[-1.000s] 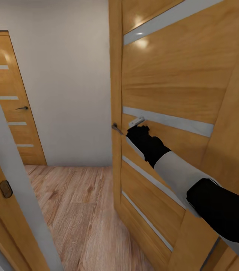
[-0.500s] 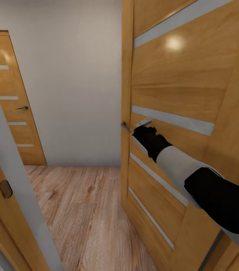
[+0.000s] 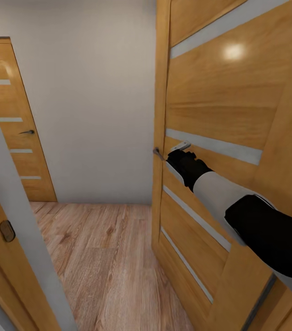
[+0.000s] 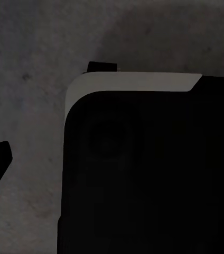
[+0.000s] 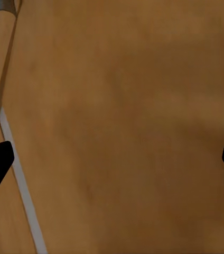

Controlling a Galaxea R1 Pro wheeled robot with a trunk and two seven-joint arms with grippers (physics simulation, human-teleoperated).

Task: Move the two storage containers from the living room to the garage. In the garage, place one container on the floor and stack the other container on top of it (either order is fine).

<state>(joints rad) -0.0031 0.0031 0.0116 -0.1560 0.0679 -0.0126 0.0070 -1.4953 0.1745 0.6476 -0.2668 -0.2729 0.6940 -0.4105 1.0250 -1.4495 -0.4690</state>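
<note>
Right now I'm pressing the right gripper (image 3: pixel 179 149), jaws spread, against the wooden door (image 3: pixel 228 105) near its handle (image 3: pixel 157 153); slipping off could let it swing back.

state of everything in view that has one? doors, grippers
near door: swung partly open, edge toward the hallway, right gripper against its face
door handle: level, not gripped
far door: closed, handle level
right gripper: open, fingertips spread wide in the right wrist view, holding nothing
left gripper: cannot tell; close against a dark robot part, grey floor behind
latch plate on the near frame: nothing engaged in it
</note>
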